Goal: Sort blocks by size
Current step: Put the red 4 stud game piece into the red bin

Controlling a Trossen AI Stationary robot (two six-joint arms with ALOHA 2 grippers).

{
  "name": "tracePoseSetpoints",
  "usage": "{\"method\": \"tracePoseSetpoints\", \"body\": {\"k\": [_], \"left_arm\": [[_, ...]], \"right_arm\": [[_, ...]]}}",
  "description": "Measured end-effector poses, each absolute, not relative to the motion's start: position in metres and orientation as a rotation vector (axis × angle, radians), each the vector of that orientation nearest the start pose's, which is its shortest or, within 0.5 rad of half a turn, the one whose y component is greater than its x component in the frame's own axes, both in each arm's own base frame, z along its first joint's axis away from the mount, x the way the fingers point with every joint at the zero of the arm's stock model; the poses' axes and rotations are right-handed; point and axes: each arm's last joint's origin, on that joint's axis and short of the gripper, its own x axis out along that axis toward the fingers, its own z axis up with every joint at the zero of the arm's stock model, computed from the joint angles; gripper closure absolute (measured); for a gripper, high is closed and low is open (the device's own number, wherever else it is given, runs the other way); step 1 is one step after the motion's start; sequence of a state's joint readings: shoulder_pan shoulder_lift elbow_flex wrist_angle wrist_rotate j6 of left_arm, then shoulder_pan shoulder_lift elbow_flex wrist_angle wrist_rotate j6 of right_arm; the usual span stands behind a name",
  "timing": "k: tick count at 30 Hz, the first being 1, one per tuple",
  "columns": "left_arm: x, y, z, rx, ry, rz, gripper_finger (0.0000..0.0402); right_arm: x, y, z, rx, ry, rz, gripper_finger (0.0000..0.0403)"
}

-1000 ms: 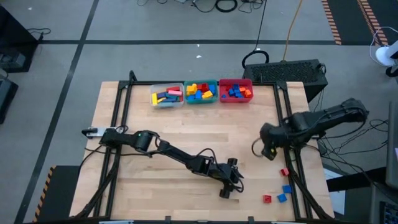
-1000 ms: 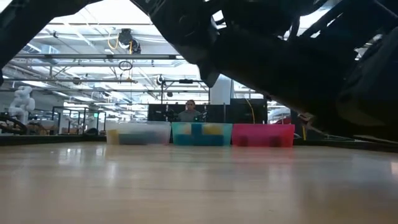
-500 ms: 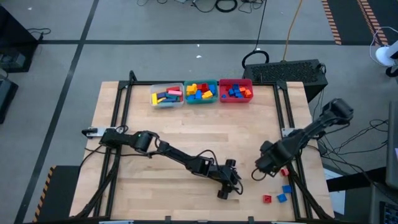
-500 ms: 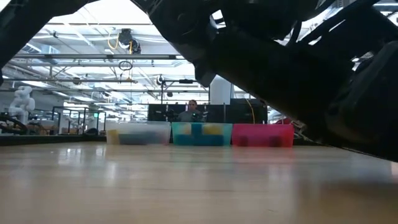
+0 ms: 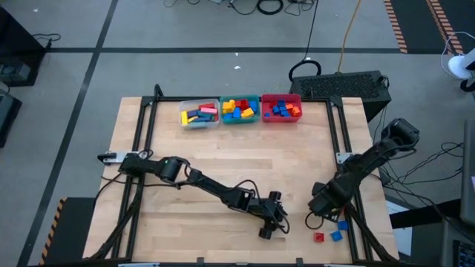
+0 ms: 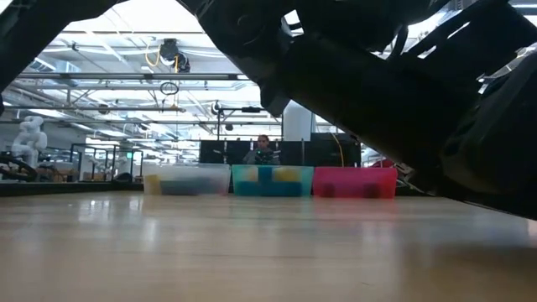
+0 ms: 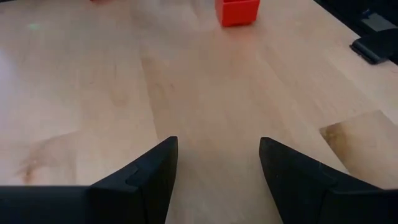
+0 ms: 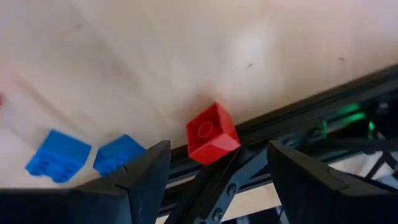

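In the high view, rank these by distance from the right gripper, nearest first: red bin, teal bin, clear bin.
From the right gripper, near the table's front right:
1. Red bin, right end of the back row.
2. Teal bin, middle.
3. Clear bin, left end.

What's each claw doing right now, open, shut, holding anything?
Left claw: open, empty, over bare table near the front edge.
Right claw: open, empty, above a small red block at the table's right edge.

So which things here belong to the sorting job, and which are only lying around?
Job: loose blocks, red cube, three bins with sorted blocks, right gripper above the cube, left gripper.
Lying around: black box, floor cables.
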State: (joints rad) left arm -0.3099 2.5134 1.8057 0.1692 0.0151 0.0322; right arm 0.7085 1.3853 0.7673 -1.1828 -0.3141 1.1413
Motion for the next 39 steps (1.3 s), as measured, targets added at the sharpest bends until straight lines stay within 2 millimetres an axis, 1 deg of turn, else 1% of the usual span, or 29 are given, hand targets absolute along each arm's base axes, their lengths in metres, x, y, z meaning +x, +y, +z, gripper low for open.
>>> {"method": "tracePoseSetpoints", "body": {"k": [4, 6, 11, 15, 25, 28, 31, 33, 36, 37, 39], "left_arm": [[0.516, -0.166, 0.095, 0.11, 0.529, -0.326, 0.0173], [0.516, -0.165, 0.095, 0.11, 0.53, -0.325, 0.0173], [0.516, -0.165, 0.095, 0.11, 0.53, -0.325, 0.0173], [0.516, -0.165, 0.095, 0.11, 0.53, -0.325, 0.0173], [0.516, -0.165, 0.095, 0.111, 0.531, -0.325, 0.0173], [0.516, -0.165, 0.095, 0.111, 0.534, -0.325, 0.0173], [0.516, -0.164, 0.095, 0.112, 0.538, -0.32, 0.0173], [0.514, -0.162, 0.101, 0.1, 0.561, -0.282, 0.0173], [0.514, -0.151, 0.125, 0.048, 0.574, -0.227, 0.0173], [0.512, -0.147, 0.136, 0.043, 0.582, -0.217, 0.0173], [0.509, -0.142, 0.15, 0.059, 0.606, -0.195, 0.0173]], "right_arm": [[0.13, 0.134, 0.176, 0.332, 1.937, -0.298, 0.0151], [0.128, 0.138, 0.172, 0.307, 1.951, -0.29, 0.0151], [0.129, 0.144, 0.158, 0.241, 2.016, -0.317, 0.0151], [0.13, 0.149, 0.146, 0.17, 2.071, -0.284, 0.0151], [0.133, 0.152, 0.128, 0.049, 2.148, -0.221, 0.0153], [0.133, 0.152, 0.125, 0.039, 2.156, -0.226, 0.017], [0.133, 0.152, 0.125, 0.037, 2.155, -0.231, 0.0206], [0.133, 0.153, 0.125, 0.04, 2.151, -0.226, 0.0235], [0.134, 0.154, 0.124, 0.053, 2.146, -0.212, 0.0275], [0.135, 0.154, 0.124, 0.058, 2.142, -0.212, 0.0283], [0.138, 0.155, 0.126, 0.062, 2.125, -0.209, 0.0285]]}}
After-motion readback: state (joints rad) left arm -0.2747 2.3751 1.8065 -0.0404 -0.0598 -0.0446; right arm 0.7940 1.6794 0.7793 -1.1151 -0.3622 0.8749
